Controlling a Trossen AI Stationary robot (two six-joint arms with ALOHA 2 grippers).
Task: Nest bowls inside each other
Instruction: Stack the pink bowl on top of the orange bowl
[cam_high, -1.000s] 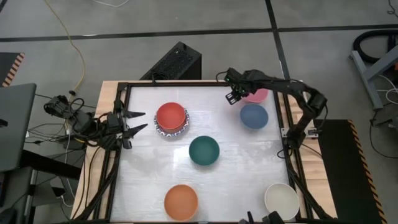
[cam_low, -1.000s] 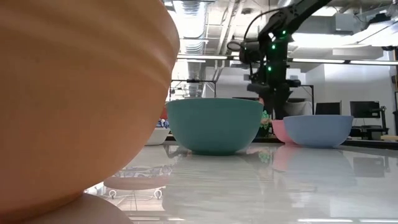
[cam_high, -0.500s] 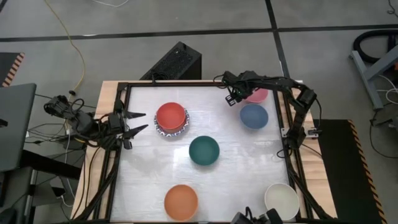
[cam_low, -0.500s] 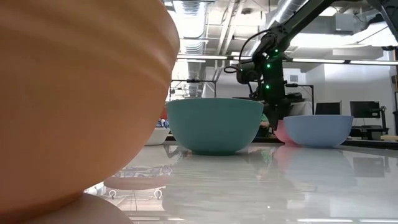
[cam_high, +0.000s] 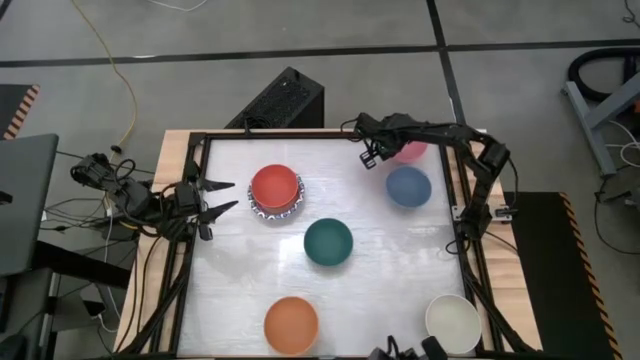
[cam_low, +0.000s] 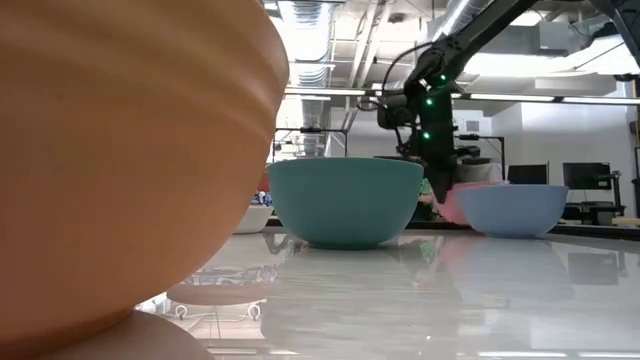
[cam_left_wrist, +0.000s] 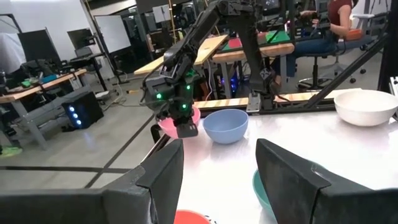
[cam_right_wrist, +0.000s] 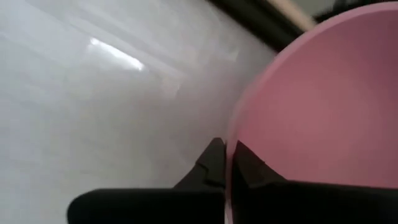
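Note:
The pink bowl stands at the table's far right, with my right gripper shut on its left rim. The blue bowl sits just nearer, base on the table. A red bowl rests in a patterned bowl. The dark green bowl is mid-table. The orange bowl and cream bowl stand at the near edge. My left gripper waits open at the left edge, holding nothing. My right gripper pinches the pink bowl's rim on the side toward the table's left, one finger outside the wall and one finger inside. It comes slanting down from above. Whether the bowl's base has left the table I cannot tell.
The blue bowl stands close beside the pink one. A black frame rims the table. In the low view the orange bowl fills the near left. Bare table lies between the green bowl and the near edge.
My right gripper has sunk a little onto the pink bowl's left rim and shut on it, its fingers open a second ago. The other bowls and my left arm have kept still.

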